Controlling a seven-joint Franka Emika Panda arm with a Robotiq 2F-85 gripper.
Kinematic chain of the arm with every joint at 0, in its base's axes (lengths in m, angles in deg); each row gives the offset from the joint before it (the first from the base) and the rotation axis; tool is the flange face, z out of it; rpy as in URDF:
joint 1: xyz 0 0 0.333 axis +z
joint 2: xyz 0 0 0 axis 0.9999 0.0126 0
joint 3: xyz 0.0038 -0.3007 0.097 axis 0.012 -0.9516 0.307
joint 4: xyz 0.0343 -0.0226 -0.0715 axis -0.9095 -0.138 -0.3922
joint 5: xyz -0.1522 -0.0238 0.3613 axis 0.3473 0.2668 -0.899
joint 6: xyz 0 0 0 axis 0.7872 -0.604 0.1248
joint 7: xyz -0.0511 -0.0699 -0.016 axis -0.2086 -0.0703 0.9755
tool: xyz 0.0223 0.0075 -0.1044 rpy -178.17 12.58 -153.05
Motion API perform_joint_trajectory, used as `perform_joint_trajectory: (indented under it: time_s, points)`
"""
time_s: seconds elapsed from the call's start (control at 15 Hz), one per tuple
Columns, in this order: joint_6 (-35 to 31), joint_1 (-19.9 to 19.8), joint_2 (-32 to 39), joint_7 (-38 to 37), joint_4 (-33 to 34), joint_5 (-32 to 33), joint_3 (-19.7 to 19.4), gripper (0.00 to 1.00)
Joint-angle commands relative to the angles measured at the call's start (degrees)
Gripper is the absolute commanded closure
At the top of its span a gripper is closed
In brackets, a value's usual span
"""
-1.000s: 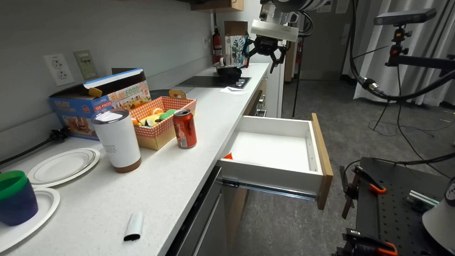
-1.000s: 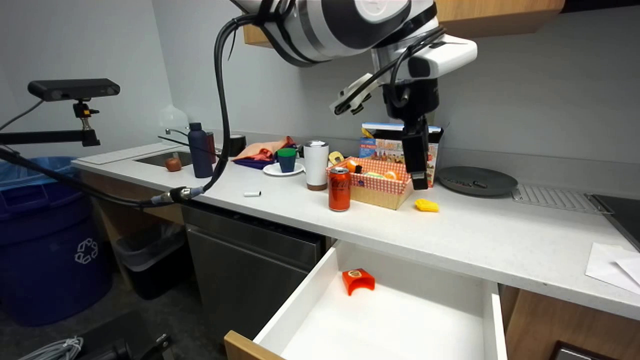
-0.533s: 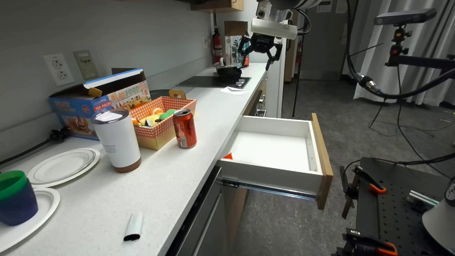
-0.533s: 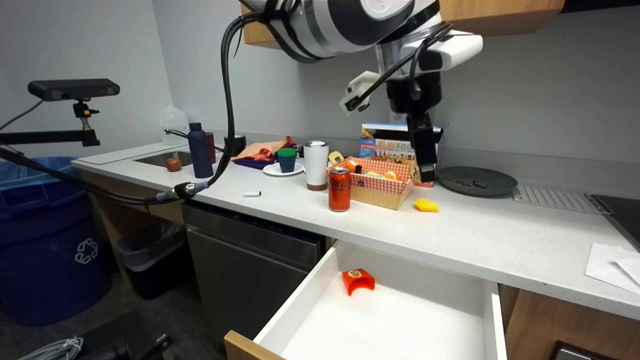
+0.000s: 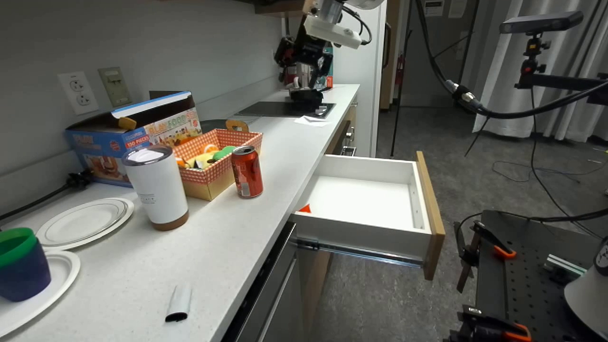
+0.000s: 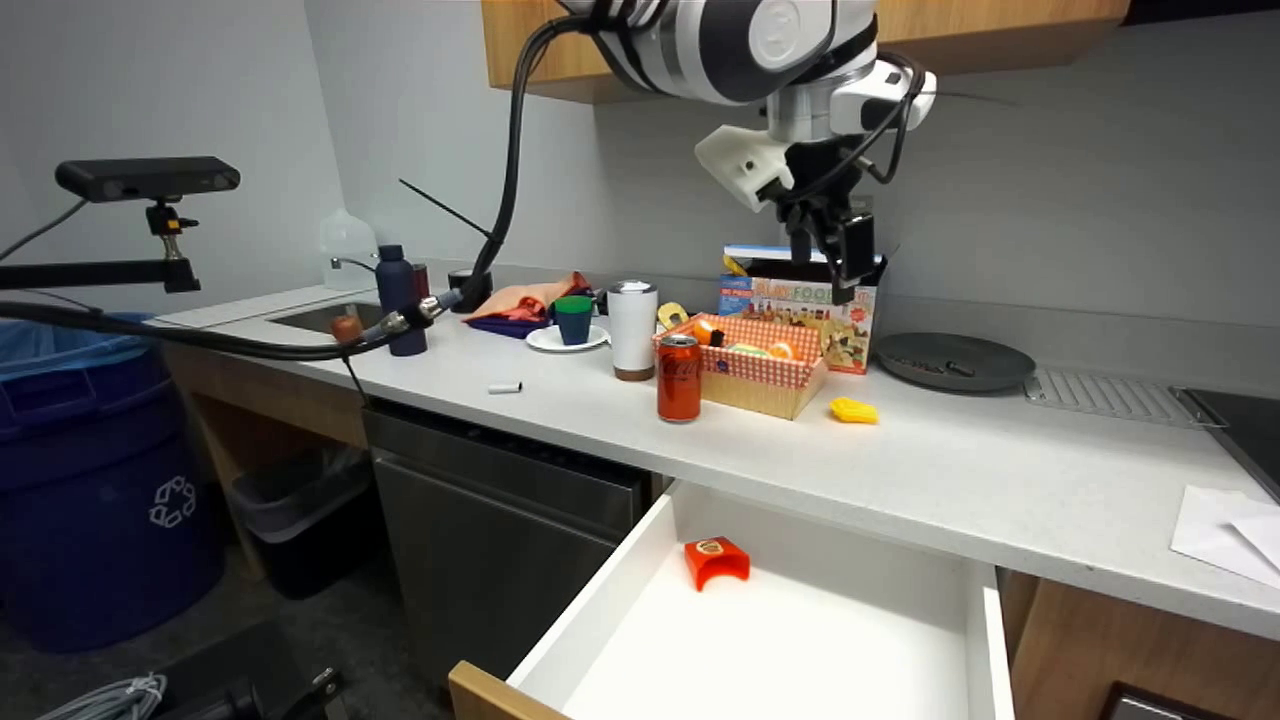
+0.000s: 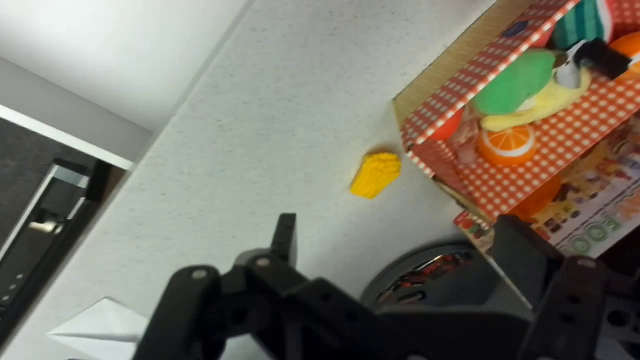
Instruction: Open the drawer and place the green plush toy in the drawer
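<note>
While the gripper [image 7: 404, 245] stands spread, the green plush toy [image 7: 515, 85] lies roughly lengthwise in the basket [image 7: 470, 80].

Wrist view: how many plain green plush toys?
1. The green plush toy is in the red-checked basket, upper right. More could be hidden deeper in there or past the frame's edge.

Vs. a sec ago, my claw [image 6: 822, 280] is higher in an exterior view & twisted: both fingers [image 6: 855, 250] now show, prev. one hid the other, & more of the play food box [image 6: 785, 297] is uncovered. In an exterior view it's shifted toward the wall [image 5: 204, 52], w/ my white bracket [image 5: 332, 32] tilted more. My cable [image 6: 512, 150] swung too; its plug [image 6: 400, 322] now crosses the dark blue bottle [image 6: 397, 285], prev. just below it.
</note>
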Motion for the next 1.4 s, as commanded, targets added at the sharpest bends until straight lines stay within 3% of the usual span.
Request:
perform_joint_trajectory:
  time_s: [0.0, 0.2, 0.27, 0.8, 1.33]
  points:
    - [5.02, 0.09, 8.56, 10.21, 10.44, -6.18, 3.01, 0.00]
    - [9.73, 0.54, 13.30, 15.56, 15.82, -5.92, 5.14, 0.00]
    - [5.99, 0.94, 9.23, 11.92, 9.63, -5.22, 3.81, 0.00]
    - [7.77, 1.40, 13.73, 16.02, 15.40, -4.49, 4.98, 0.00]
    - [4.71, 2.99, 19.68, 28.81, 23.88, -1.48, 7.78, 0.00]
